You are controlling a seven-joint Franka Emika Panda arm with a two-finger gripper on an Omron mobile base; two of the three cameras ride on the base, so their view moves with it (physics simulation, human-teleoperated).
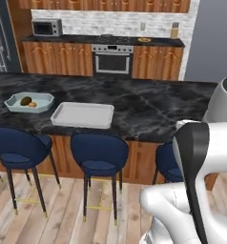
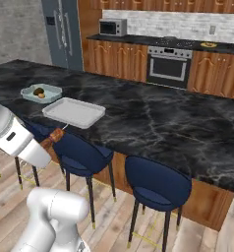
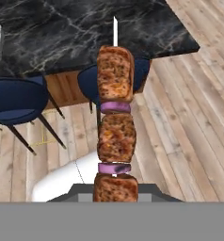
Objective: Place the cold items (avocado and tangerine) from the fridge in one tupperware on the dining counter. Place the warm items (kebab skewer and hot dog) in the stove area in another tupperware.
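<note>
Right now your gripper [image 3: 115,200] is clenched on the kebab skewer [image 3: 115,136], which rises straight up the middle of the hand view; its lowest meat chunk is cut off at the bottom, so you cannot see the finger tips themselves. In the right base view only a brown bit of the skewer [image 2: 55,135] peeks past the arm, near the edge of the dark marble dining counter [image 2: 153,123]. On that counter you have two tupperwares: a pale blue one [image 1: 29,102] with the avocado [image 1: 25,100] and the tangerine [image 1: 33,104] in it, both small and hard to make out, and just beside it a grey one [image 1: 82,115]. Blue stools [image 1: 99,155] stand below the counter edge. Far behind, the stove [image 1: 113,58] area is distant, but you can make out a microwave and a small round item on it.
</note>
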